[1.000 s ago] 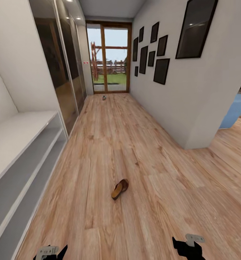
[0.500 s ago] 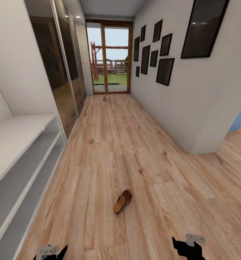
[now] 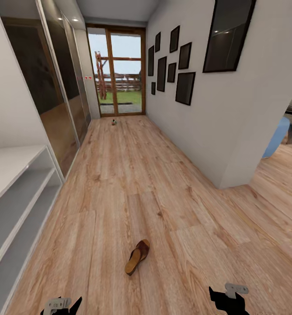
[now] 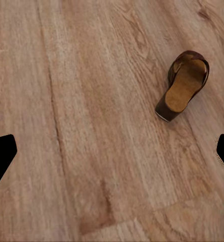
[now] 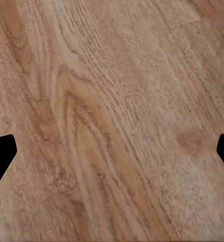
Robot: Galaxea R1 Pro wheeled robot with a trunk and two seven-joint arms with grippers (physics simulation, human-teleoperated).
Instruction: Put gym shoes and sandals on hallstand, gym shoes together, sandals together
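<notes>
One dark brown sandal with a tan footbed lies alone on the corridor floor, just ahead of me and between my arms. It also appears in the left wrist view as the sandal, off to one side of my left gripper, whose fingers are spread wide with nothing between them. My right gripper is open over bare planks. Both grippers, left and right, peek in at the head view's lower edge. The pale grey-white hallstand runs along the left wall. Far down the corridor lies a small pale shoe-like object, too small to identify.
Dark glass wardrobe doors continue past the rack on the left. A white wall with black picture frames bounds the right side and ends at a corner opening to another room with a blue seat. A glazed door closes the far end.
The whole head view has shifted: the camera moved, so the sandal now sits lower and slightly further left, and the rack has slid toward the left edge. Both grippers hold the same pose.
</notes>
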